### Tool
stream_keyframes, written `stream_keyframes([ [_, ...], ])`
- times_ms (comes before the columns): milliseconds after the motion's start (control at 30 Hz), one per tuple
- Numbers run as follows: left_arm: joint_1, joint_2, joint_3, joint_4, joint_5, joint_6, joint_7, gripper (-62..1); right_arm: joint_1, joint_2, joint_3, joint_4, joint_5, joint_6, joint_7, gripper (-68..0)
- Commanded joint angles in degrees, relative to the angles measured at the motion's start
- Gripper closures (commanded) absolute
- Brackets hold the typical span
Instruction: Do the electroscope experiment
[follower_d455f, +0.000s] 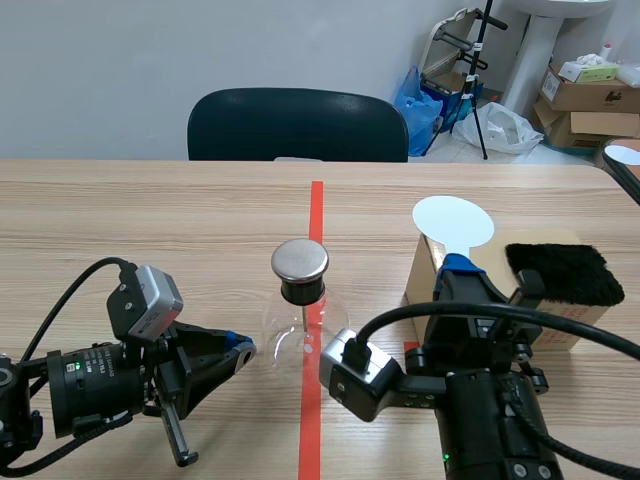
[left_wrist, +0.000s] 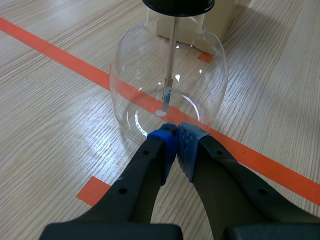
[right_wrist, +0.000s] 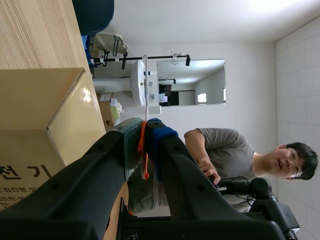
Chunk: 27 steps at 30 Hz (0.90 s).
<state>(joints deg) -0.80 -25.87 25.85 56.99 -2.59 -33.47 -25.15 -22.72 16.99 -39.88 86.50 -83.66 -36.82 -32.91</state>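
The electroscope (follower_d455f: 300, 300) is a clear glass flask with a round metal cap, standing on the orange tape line at mid-table. Its inner rod and foil show in the left wrist view, flask (left_wrist: 167, 85). My left gripper (follower_d455f: 243, 350) lies low beside the flask's left, shut on nothing, its tips (left_wrist: 176, 132) just short of the glass base. My right gripper (follower_d455f: 462, 266) points level at the right, shut on the thin orange handle (right_wrist: 143, 150) of a wand topped by a white disc (follower_d455f: 452, 221).
A cardboard box (follower_d455f: 575, 325) stands behind the right gripper, with a black fur pad (follower_d455f: 563, 272) lying on it. A dark chair (follower_d455f: 297, 125) sits at the table's far edge. The right wrist view shows a person (right_wrist: 235, 155) off to the side.
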Motion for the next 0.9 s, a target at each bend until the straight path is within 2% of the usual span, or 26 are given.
stream_keyframes([
  [0, -0.3, 0.3, -0.2, 1.2, -0.8, -0.1, -0.8, -3.2, 0.8, 0.6, 0.0, 0.9, 0.0, -0.6, -0.2, -1.0],
  [333, -0.3, 0.3, -0.2, 1.2, -0.8, -0.1, -0.8, -3.2, 0.8, 0.6, 0.1, 0.9, 0.0, -0.7, 0.5, -1.1],
  [500, -0.3, 0.3, -0.2, 1.2, -0.8, -0.1, -0.8, -3.2, -0.2, 0.5, 2.4, 0.9, 0.0, -1.4, 3.3, -1.1],
  [567, -0.3, 0.3, -0.2, 1.2, -0.8, -0.1, -0.8, -3.2, -1.2, 0.0, 4.5, 0.9, 0.0, -2.0, 5.1, -1.1],
  [667, -0.3, 0.3, -0.2, 1.2, -0.8, -0.1, -0.8, -3.2, -3.2, -1.2, 8.9, 0.9, 0.0, -4.7, 9.4, -1.1],
  [767, -0.3, 0.3, -0.2, 1.2, -0.8, -0.1, -0.8, -3.2, -5.3, -2.9, 14.3, 0.9, 0.0, -7.0, 15.7, -1.1],
  [867, -0.3, 0.3, -0.2, 1.2, -0.8, -0.1, -1.0, -3.2, -7.3, -4.5, 20.3, 0.9, 2.3, -8.0, 22.5, -1.1],
])
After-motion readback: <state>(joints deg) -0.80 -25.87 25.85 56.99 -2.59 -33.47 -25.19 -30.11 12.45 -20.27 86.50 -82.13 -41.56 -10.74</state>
